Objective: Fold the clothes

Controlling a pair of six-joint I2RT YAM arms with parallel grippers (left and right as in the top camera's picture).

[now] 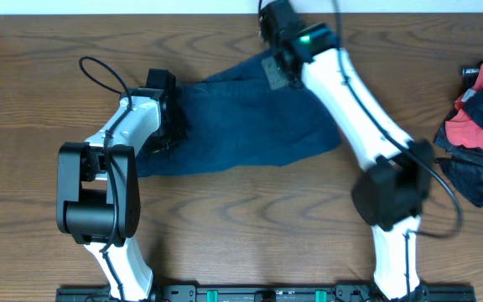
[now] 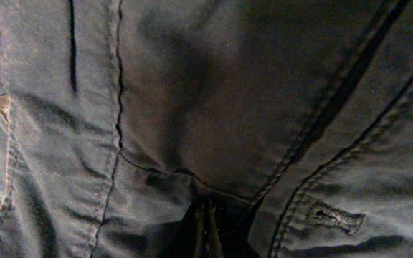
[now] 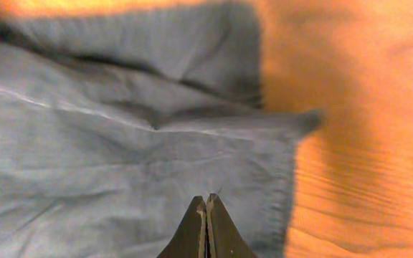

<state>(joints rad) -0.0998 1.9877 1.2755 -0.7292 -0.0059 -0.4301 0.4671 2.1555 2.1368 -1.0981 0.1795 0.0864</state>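
Observation:
The clothes [image 1: 241, 126], dark navy shorts, lie spread across the middle of the wooden table. My left gripper [image 1: 174, 134] sits at their left edge. In the left wrist view the fabric [image 2: 214, 107] fills the frame with seams and a buttonhole, and its creases gather at the left gripper [image 2: 208, 226], which is shut on the cloth. My right gripper [image 1: 282, 71] is over the shorts' far edge. In the right wrist view the right gripper [image 3: 206, 199] is shut, tips together above flat cloth [image 3: 120, 165] near a hemmed corner; no fabric shows between them.
A heap of red and dark garments [image 1: 480, 117] lies at the right edge of the table. A black cable [image 1: 99, 71] loops out behind the left arm. A black rail [image 1: 267, 294] runs along the front edge. Bare wood [image 3: 357, 143] lies beside the hem.

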